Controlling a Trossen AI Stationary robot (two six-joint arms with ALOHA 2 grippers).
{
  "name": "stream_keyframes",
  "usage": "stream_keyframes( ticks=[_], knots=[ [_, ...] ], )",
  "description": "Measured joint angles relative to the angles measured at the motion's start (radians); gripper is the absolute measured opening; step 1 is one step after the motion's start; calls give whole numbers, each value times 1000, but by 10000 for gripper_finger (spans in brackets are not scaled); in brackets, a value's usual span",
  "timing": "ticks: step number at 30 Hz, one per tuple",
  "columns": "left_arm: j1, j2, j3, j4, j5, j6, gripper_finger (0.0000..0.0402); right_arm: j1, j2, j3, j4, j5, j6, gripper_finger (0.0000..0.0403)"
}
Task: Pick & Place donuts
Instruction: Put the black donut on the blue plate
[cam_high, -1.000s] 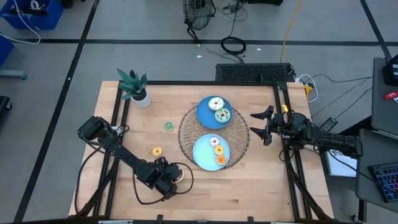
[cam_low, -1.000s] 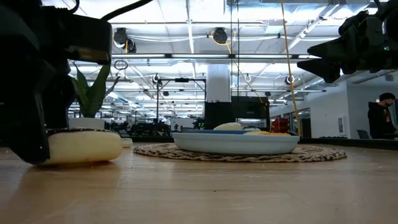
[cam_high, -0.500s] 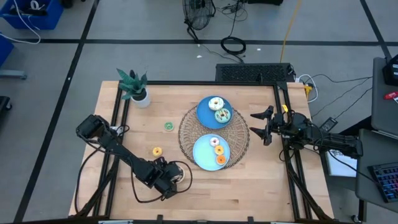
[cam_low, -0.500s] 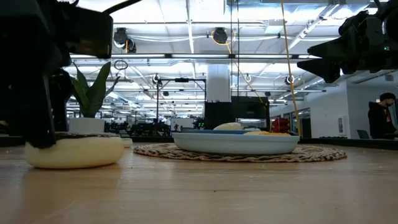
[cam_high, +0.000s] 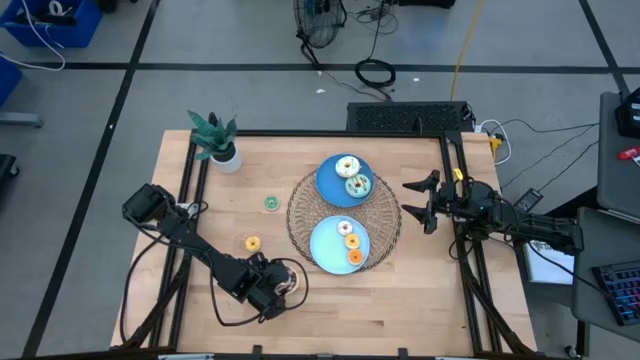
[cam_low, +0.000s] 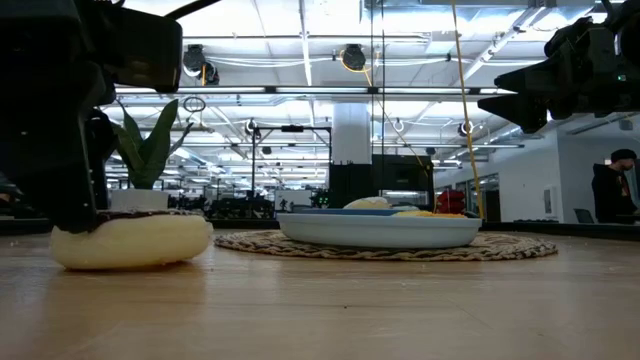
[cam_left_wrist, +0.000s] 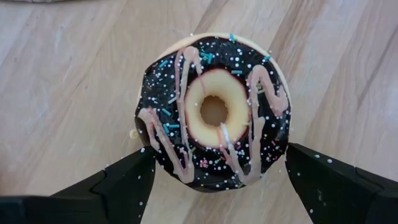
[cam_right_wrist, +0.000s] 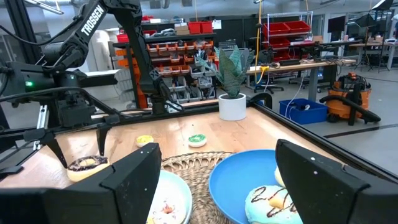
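1. The left gripper (cam_left_wrist: 214, 180), fingers spread and grasping nothing, straddled the chocolate donut (cam_left_wrist: 214, 118) near the table's (cam_high: 420, 310) front edge, positioned for pickup
2. The right gripper (cam_high: 418, 200) waited unclenched by the right edge, beside the woven mat (cam_high: 385, 215)

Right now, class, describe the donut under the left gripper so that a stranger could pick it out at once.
Start at the woven mat holding two blue plates, then look toward the table's near left edge, where the left gripper hangs with open fingers. Between them lies the chocolate donut, alone on bare wood: the only dark one, with pink drizzle and sprinkles.
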Motion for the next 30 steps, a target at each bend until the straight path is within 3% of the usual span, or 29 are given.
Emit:
stream_keyframes(
  ticks=[15,30],
  knots=[
    [-1,0,0,1,-8,32,347,0,0,0,0,0,0,304],
    [-1,0,0,2,-19,46,201,0,0,0,0,0,0,304]
  ],
)
